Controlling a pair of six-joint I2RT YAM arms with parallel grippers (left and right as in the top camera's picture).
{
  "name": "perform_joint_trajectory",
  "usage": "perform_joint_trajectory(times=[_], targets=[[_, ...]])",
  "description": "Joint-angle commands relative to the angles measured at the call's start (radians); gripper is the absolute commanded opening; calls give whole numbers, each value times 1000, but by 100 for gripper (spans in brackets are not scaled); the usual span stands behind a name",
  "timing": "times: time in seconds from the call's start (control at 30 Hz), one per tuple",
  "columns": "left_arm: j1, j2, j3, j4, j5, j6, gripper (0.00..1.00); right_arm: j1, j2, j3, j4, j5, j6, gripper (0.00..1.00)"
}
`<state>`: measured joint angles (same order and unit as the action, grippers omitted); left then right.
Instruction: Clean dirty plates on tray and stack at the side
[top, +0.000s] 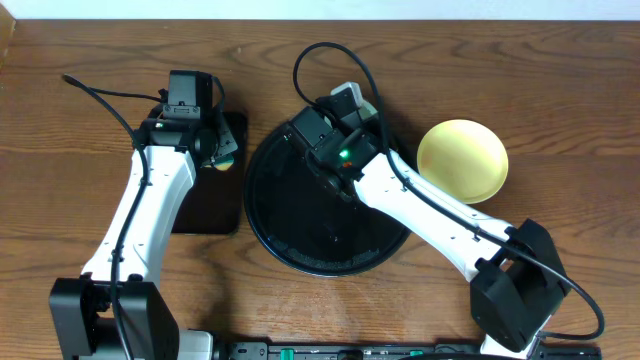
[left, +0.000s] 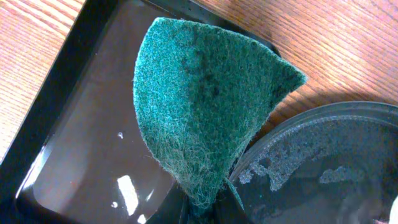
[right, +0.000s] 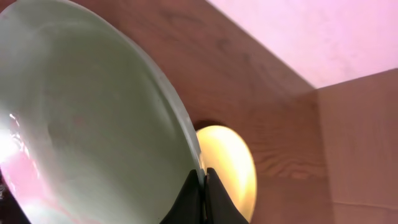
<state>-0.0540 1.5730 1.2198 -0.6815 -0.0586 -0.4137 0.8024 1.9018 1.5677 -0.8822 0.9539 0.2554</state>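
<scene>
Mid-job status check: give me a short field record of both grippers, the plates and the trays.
left gripper: shut on green scouring pad, over rectangular tray
right gripper: shut on rim of mint plate, tilted steeply, over round tray
yellow plate: on the table, right of round tray, apart from it
third plate: not seen

tray (top: 310, 235) centre free, yellow plate (top: 462, 160) beside rt
</scene>
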Motion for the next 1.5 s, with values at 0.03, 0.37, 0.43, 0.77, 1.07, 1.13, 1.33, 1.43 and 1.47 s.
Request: perform_joint_trajectory(times=[0.03, 0.37, 0.43, 0.77, 1.07, 1.13, 1.33, 1.43, 1.47], targets=[[3, 3, -3, -3, -4, 16, 8, 0, -17, 2, 0, 104, 14, 1], [3, 3, -3, -8, -4, 16, 8, -87, -39, 2, 12, -172, 63, 1], [3, 3, -3, -10, -4, 16, 8, -141, -58, 2, 17, -307, 71, 1], [3, 3, -3, -10, -4, 11, 8, -520, -84, 2, -9, -869, 73, 1], [3, 3, -3, 13, -4, -15, 8, -653, -83, -22, -34, -912, 96, 1], [3, 3, -3, 12, -4, -18, 8, -680, -82, -35, -34, -896, 115, 1], [3, 3, -3, 12, -4, -18, 8, -789, -82, -70, -47, -899, 134, 1], [3, 3, -3, 12, -4, -18, 8, -853, -82, -87, -64, -902, 134, 1], [3, 3, -3, 12, -4, -18, 8, -875, -82, -93, -72, -905, 134, 1]])
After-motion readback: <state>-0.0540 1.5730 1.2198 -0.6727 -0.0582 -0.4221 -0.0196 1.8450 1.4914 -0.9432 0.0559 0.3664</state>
